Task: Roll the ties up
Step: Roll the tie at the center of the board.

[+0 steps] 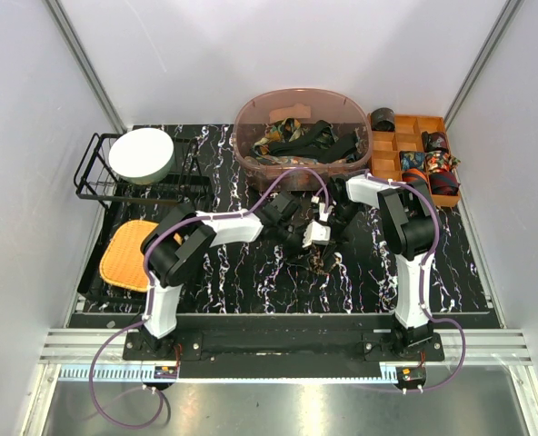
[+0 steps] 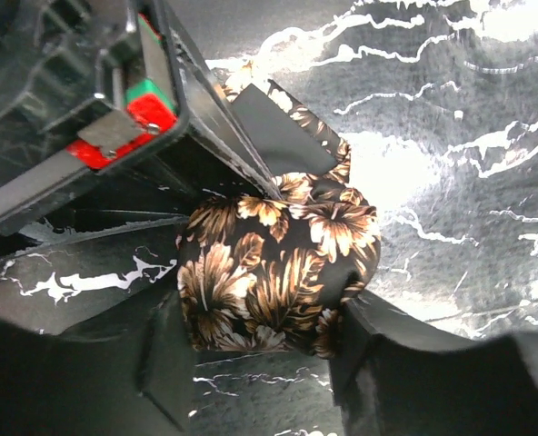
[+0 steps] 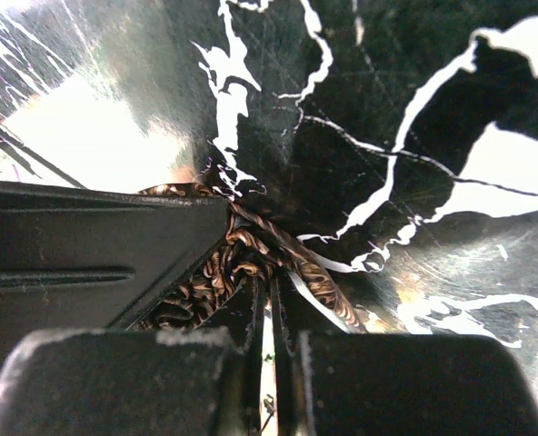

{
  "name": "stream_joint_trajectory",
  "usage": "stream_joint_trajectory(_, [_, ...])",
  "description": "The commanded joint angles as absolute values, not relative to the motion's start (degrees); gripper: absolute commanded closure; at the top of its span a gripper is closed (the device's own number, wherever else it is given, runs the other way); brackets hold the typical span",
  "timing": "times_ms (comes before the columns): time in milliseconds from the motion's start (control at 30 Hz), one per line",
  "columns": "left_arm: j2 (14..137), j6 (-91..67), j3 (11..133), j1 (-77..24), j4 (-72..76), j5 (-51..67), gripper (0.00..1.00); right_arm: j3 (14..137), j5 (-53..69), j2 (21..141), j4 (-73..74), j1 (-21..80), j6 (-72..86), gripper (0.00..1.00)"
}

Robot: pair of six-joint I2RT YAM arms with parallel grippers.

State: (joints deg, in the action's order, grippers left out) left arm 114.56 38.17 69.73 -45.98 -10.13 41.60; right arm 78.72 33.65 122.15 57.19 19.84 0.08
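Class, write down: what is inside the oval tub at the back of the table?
Inside the tub lies a loose tangle of unrolled ties, some black, some patterned. Anything beneath the tangle, and the tub's floor, is covered.

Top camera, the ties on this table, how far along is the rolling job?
Done: several rolled ties sit in the orange wooden compartment tray. In hand: a brown floral fabric tie, mostly rolled, sits between the fingers of the left gripper while the right gripper pinches it shut. Left: a heap of loose ties in the translucent brown plastic tub.
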Motion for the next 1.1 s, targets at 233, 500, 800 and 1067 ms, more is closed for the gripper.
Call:
stream_joint_trajectory(233, [115.0, 49.9, 67.8, -46.7, -19.3, 41.0, 1.0, 76.1, 19.2, 125.3, 44.7, 20.0, -1.8, 1.0])
stream_joint_trajectory(500, [109.1, 38.2, 61.2, -46.4, -6.0, 39.5, 0.24, 76.0, 19.2, 125.4, 44.2, 20.0, -1.0, 1.0])
stream_joint_trajectory(800, [108.3, 26.2, 59.5, -45.4, 9.3, 40.0, 0.01, 75.8, 19.5, 125.1, 43.9, 20.0, -0.8, 1.0])
stream_joint_trajectory(1067, [110.6, 26.1, 62.2, -45.4, 11.0, 42.5, 0.01, 75.4, 19.3, 124.8, 43.7, 20.0, -0.7, 1.0])
